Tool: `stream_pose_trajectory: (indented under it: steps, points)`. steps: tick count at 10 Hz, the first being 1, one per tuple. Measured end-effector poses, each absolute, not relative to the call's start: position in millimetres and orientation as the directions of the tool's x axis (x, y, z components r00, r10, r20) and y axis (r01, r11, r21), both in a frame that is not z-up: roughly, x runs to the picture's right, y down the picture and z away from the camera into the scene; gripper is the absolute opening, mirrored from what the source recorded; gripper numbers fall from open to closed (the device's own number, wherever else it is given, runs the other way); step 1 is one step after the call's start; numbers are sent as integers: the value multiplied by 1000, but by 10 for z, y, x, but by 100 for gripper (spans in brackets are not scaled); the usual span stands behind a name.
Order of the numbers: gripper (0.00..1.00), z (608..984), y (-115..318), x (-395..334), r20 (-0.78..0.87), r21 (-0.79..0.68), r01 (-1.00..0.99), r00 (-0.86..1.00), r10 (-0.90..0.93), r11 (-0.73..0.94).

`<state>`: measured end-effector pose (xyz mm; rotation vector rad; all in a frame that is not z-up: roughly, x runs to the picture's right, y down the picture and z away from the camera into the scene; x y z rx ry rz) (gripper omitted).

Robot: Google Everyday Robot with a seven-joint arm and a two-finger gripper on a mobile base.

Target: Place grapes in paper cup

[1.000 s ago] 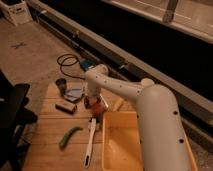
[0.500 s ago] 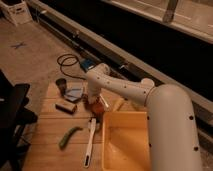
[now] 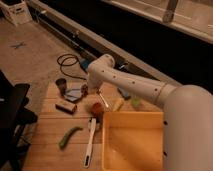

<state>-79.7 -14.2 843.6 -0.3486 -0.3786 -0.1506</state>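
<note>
Yellow tub (image 3: 132,114) as landmark: found gripper (image 3: 101,101) closed tight at its far left corner, right by a reddish fruit (image 3: 95,108); spotted green pod (image 3: 69,136), white brush (image 3: 89,145) to its left

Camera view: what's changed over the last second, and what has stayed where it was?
The arm has swung its big near link toward the picture's right, the wrist rising with it. The gripper is shut and has risen well above the table, just behind the tomato; whether it holds anything cannot be seen. The dark cup, green pod, white brush and yellow bin have not moved.
</note>
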Motion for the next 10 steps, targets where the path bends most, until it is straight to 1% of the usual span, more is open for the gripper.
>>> stream_pose_trajectory:
  steps: [2, 4, 10]
  points:
    - [0, 8298, -420, -667, 393, -285, 206, 916, -81, 936]
    - [0, 8213, -733, -290, 384, -269, 177, 921, -63, 947]
    - [0, 8123, -1142, 1033, 294, -269, -10, 951, 92, 963]
